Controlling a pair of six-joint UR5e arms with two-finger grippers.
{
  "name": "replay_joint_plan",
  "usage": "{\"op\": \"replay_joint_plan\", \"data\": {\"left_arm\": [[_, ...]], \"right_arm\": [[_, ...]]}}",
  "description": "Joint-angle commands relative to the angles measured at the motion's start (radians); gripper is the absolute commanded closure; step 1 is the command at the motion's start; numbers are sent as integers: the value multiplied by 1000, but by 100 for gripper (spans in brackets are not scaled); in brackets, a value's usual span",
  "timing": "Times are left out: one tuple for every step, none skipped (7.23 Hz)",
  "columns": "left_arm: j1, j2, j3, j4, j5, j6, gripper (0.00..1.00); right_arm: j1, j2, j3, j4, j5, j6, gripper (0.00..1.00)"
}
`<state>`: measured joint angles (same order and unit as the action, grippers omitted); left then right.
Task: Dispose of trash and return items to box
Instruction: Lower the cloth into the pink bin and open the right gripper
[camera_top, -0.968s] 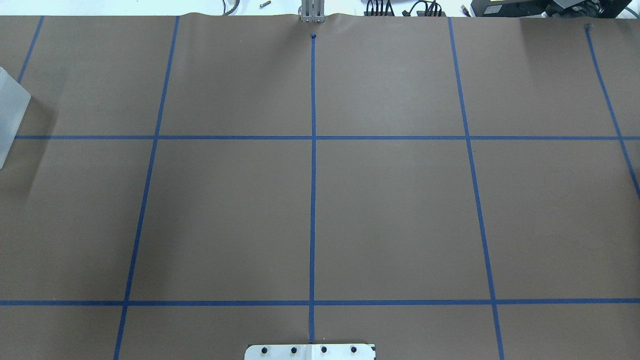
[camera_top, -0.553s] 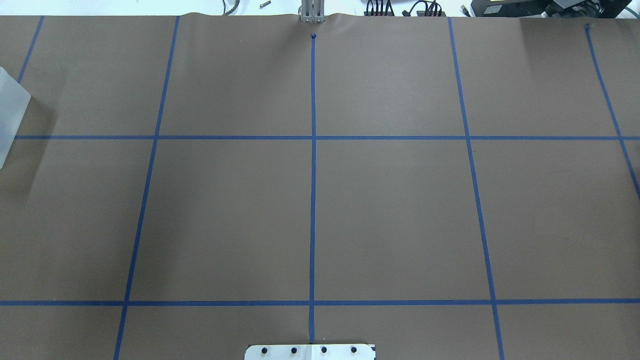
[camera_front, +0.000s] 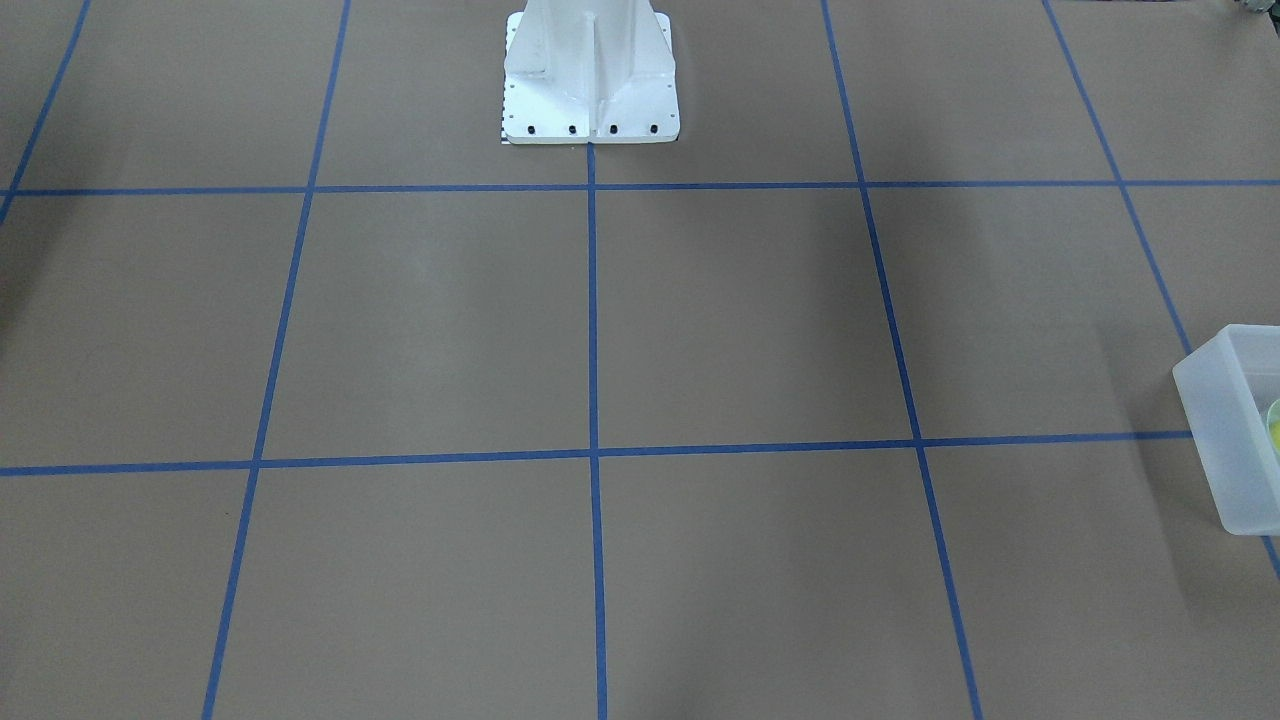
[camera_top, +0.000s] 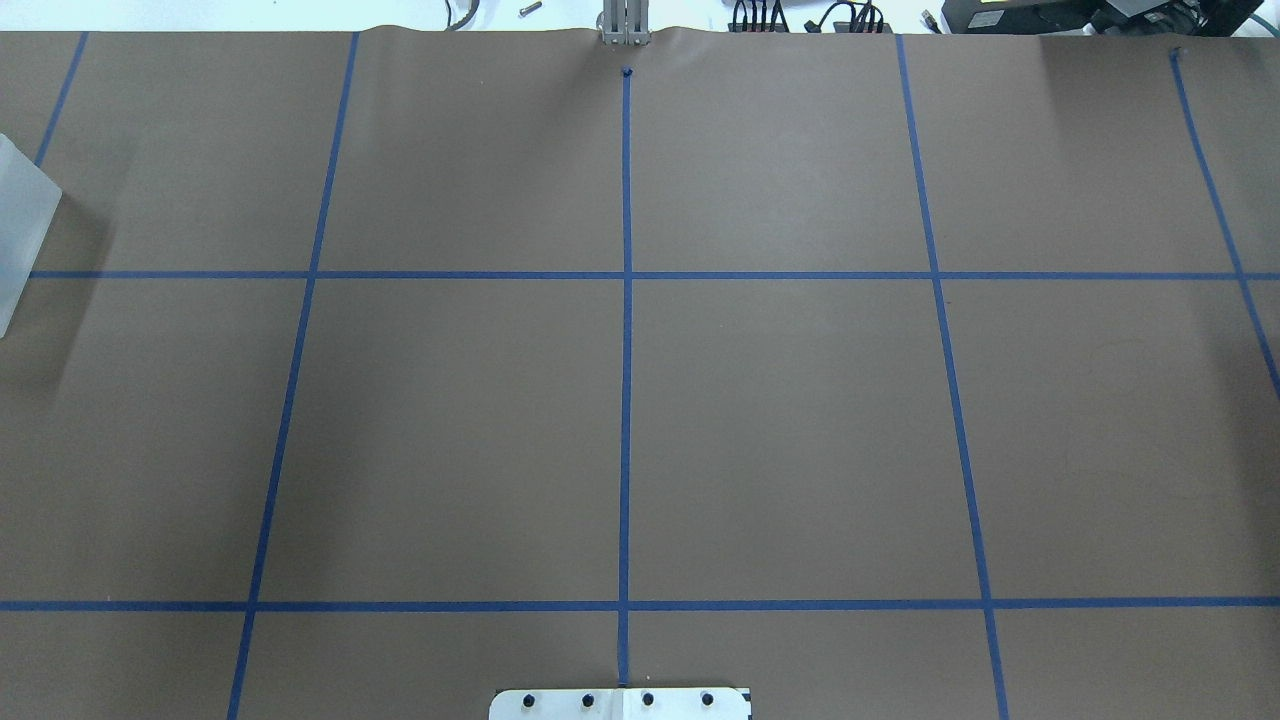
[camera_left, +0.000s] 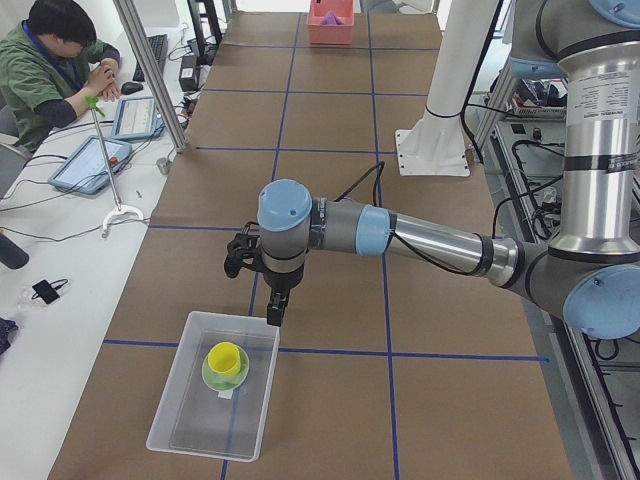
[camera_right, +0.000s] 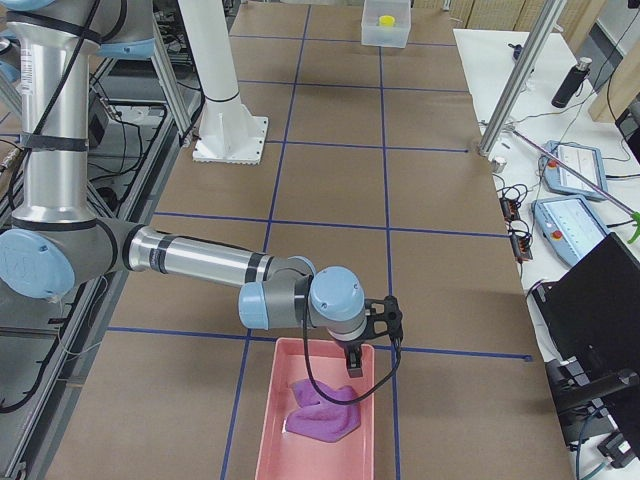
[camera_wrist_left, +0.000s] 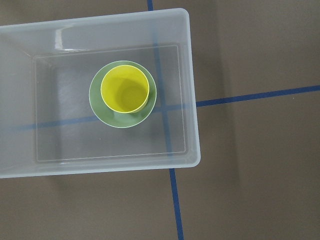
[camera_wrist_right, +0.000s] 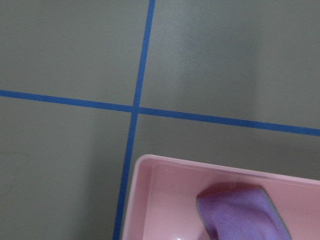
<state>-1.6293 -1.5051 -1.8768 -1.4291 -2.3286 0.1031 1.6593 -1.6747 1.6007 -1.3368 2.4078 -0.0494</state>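
ok, cup (camera_wrist_left: 125, 90) in bowl (camera_wrist_left: 120, 121), both in box (camera_wrist_left: 192, 100)

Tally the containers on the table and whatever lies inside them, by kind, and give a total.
bin: 1
tray: 1
cup: 1
bowl: 1
cloth: 1
Total: 5
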Motion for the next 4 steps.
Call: {"op": "replay_joint_plan", "data": {"left_arm": [[-1,5,-1,-1,0,1,2],[-1,6,1,-1,0,1,2],[-1,6,7,-1,0,4,2],[-1,8,10,1,3,6,2]], "right_arm": [[-30,-31,268,-289,-51,33,0],[-32,-66,324,-333,-73,26,0],[-32,-104,323,-332,-73,19,0],[-33,-140,312,-334,-75,19,0]]}}
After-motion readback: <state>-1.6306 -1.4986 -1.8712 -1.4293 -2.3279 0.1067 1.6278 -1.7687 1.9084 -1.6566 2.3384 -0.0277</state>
